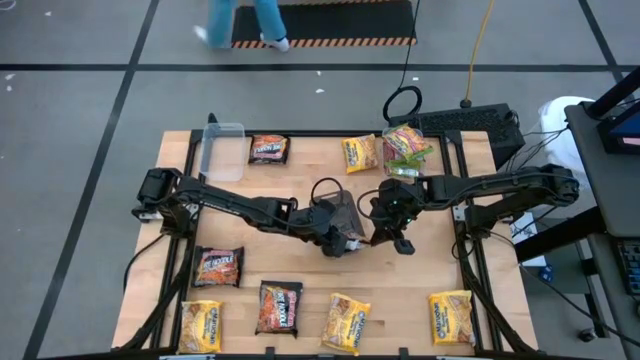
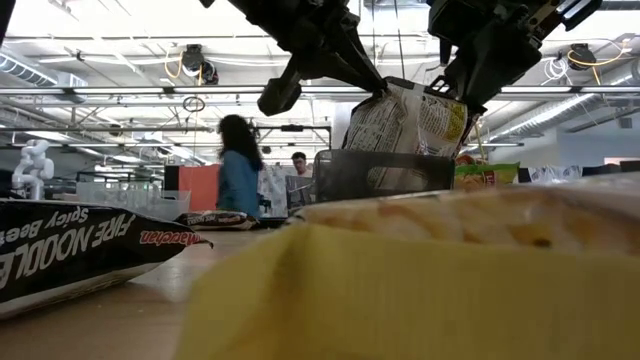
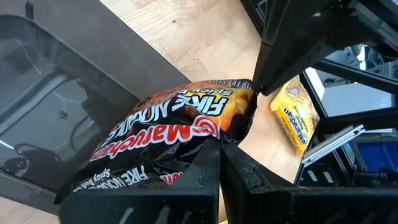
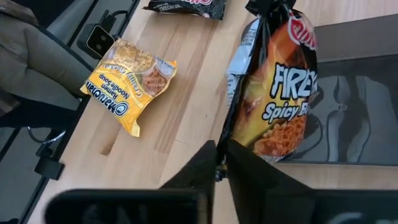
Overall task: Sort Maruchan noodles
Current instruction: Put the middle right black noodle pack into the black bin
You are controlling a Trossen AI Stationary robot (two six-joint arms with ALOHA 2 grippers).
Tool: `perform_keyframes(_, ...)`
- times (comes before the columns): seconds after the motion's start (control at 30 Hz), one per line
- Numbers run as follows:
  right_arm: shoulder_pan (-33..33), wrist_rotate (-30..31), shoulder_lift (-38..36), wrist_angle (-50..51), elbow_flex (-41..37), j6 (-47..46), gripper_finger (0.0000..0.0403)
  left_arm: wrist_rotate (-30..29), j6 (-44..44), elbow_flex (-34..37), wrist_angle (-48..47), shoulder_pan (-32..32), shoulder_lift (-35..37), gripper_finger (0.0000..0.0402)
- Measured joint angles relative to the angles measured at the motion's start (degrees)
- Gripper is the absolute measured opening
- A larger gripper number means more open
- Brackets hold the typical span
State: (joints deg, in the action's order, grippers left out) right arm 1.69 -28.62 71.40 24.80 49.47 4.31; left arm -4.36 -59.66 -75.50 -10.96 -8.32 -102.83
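Sorting under way, mid-surface. The left hand (image 3: 219,146) is clenched on one end of a dark Fire packet (image 3: 180,127), held off the surface (image 1: 300,265). The right hand (image 4: 221,163), fingers pressed together, pinches the opposite edge of the same packet, so both hands meet on it near the centre of the surface, above the dark tray (image 4: 348,99). In the low view the packet hangs between the two hands, its lower end reaching past the tray rim.

Done, as judged from the layout: a small pile of green-edged packets (image 1: 408,143) sits at the far right corner, which looks like one gathered group. What lies in the tray itself is hidden by the hands.

Left to do: most packets lie scattered and unsorted. Yellow packets rest at the far side (image 1: 360,152), the near left corner (image 1: 201,325), the near middle (image 1: 346,322) and the near right (image 1: 451,317). Dark packets lie at the far side (image 1: 269,149), the left (image 1: 218,266) and the near edge (image 1: 279,306). A clear tub (image 1: 222,150) stands at the far left, apparently empty.
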Motion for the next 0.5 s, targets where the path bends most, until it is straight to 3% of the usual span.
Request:
perform_keyframes(0.1,0.0,0.0,0.0,0.0,0.0,0.0,0.0004,0.0,0.0,0.0,0.0,0.0,0.0,0.0001)
perform_keyframes(0.5,0.0,0.0,0.0,-1.1,0.0,1.4,0.0,3.5,-0.1,0.0,-0.8,0.6,0.0,0.0001)
